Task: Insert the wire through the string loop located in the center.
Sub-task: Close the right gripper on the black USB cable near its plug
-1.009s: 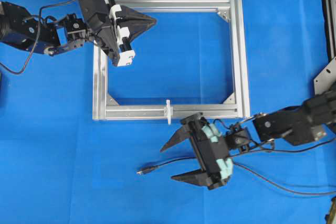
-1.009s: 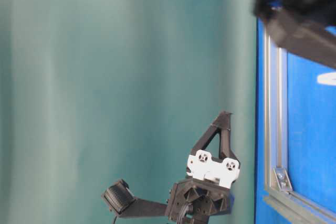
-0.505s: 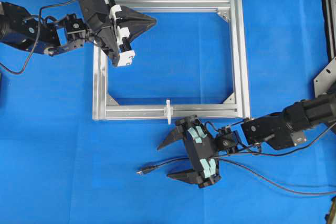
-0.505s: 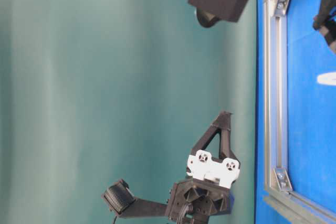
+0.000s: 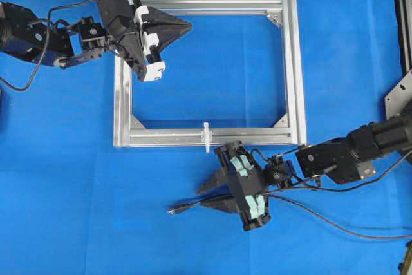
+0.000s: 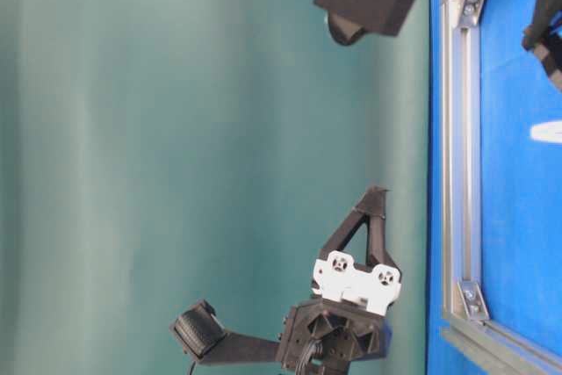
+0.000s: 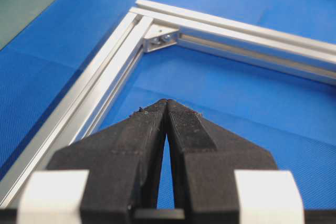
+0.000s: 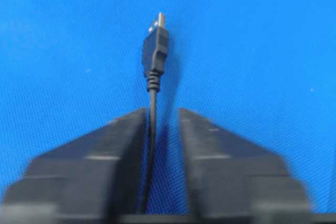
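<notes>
The wire (image 5: 190, 205) lies on the blue mat, its small plug tip (image 5: 172, 210) pointing left. In the right wrist view the wire (image 8: 156, 51) runs between the fingers of my right gripper (image 8: 161, 111) and rests against the left one. A narrow gap still shows on its other side, so that gripper (image 5: 201, 198) is open around the wire. The string loop (image 5: 206, 136) stands upright and white on the frame's near bar, just above the right gripper. My left gripper (image 5: 190, 26) hovers shut and empty at the frame's far left corner; its tips (image 7: 167, 102) meet.
The silver aluminium frame (image 5: 122, 94) lies flat in the middle of the blue mat, and its corner bracket (image 7: 163, 38) shows ahead of the left gripper. The right arm's own black cables (image 5: 341, 227) trail to the right. A metal bracket (image 5: 399, 94) sits at the right edge.
The right gripper's jaws have drawn in from wide apart to a narrow gap around the wire. That arm shifted slightly left earlier. The left arm has not moved.
</notes>
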